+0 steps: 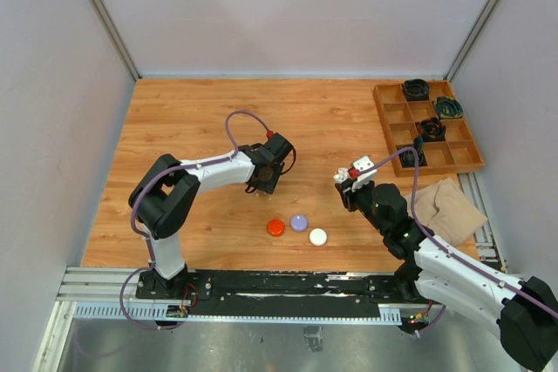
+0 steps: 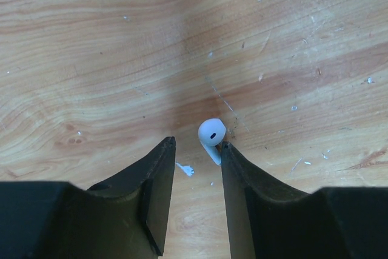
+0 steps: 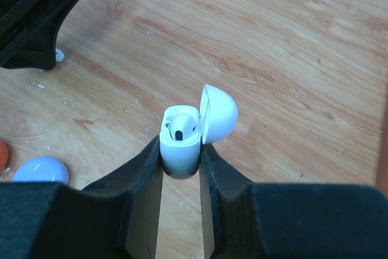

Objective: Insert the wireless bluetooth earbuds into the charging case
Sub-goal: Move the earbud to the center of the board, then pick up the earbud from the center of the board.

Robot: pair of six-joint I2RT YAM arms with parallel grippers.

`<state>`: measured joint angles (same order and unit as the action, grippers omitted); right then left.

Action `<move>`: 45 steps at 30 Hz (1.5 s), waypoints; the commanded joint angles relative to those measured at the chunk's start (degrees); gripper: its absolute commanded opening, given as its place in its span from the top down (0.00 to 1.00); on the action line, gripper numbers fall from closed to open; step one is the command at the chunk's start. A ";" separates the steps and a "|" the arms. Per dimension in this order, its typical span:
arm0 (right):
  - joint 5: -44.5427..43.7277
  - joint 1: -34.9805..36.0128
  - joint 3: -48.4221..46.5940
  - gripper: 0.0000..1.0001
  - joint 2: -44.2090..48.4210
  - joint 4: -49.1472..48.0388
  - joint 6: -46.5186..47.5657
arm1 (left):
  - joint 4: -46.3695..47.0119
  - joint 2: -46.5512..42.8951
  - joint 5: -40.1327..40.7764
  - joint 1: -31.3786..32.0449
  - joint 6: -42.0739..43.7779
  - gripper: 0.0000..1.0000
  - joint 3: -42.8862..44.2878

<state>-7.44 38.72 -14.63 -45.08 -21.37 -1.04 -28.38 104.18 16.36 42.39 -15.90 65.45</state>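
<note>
Slipping away: the white earbud (image 2: pixel 211 133) is lying on the worktop (image 1: pixel 200 119) with its stem touching the tip of one finger (image 2: pixel 233 168) of the left hand (image 2: pixel 197 144), inside the gap. A closing or nudging finger is likely flicking it aside rather than catching it.
Left hand: its jaws are standing narrowly parted and holding nothing.
Right hand: the right hand (image 3: pixel 180 145) is clamping the charging case (image 3: pixel 179 161) by its sides and keeping it upright above the worktop, well apart from the left hand.
Case hazard: the lid (image 3: pixel 219 113) is standing open beside the sockets. A bump from the arriving hand is probably swinging it shut or twisting the case in the grip.
Socket hazard: a seated earbud (image 3: pixel 179 127) is filling one socket, so pushing into that side is jamming both. The free socket is barely showing.
Earbuds: two white ones, one loose and one seated.
Cases: one.
Round pucks: three near the arms, a red puck (image 1: pixel 275 227), a lilac puck (image 1: pixel 299 222) and a white puck (image 1: pixel 318 236).
Others: one wooden tray (image 1: pixel 384 128) holding dark items too small to name, and one cloth (image 1: pixel 446 206).
</note>
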 commanded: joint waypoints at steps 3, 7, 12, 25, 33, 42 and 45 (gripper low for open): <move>0.95 -0.69 -2.44 0.92 -0.05 -1.04 0.04 | -2.83 -1.93 0.17 -0.37 -1.50 0.58 -1.70; 0.52 -0.70 -2.84 0.92 -0.14 -0.18 0.42 | -4.04 -2.50 1.17 -0.68 -1.81 0.58 -0.89; -0.07 -0.69 -3.15 0.92 0.16 0.67 0.62 | -5.08 -3.38 0.39 -1.05 -1.81 0.58 0.49; 1.02 -0.71 -3.43 0.92 -0.54 0.54 0.42 | -6.77 2.34 -5.57 -1.08 0.17 0.60 8.41; 1.20 -0.74 -3.39 0.92 -0.18 0.45 0.15 | -8.32 4.68 -7.62 -2.05 1.18 0.64 10.57; 1.51 -0.67 -3.32 0.92 -0.34 0.23 -0.06 | -9.54 5.42 -7.76 -2.93 1.93 0.62 10.39; 1.72 -0.69 -3.38 0.93 -0.53 0.23 -0.10 | -9.87 5.21 -8.62 -2.93 1.97 0.61 10.19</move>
<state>-6.39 38.70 -16.32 -45.71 -20.62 -1.04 -36.84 108.55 9.19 39.59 -14.79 74.37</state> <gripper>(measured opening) 0.271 0.383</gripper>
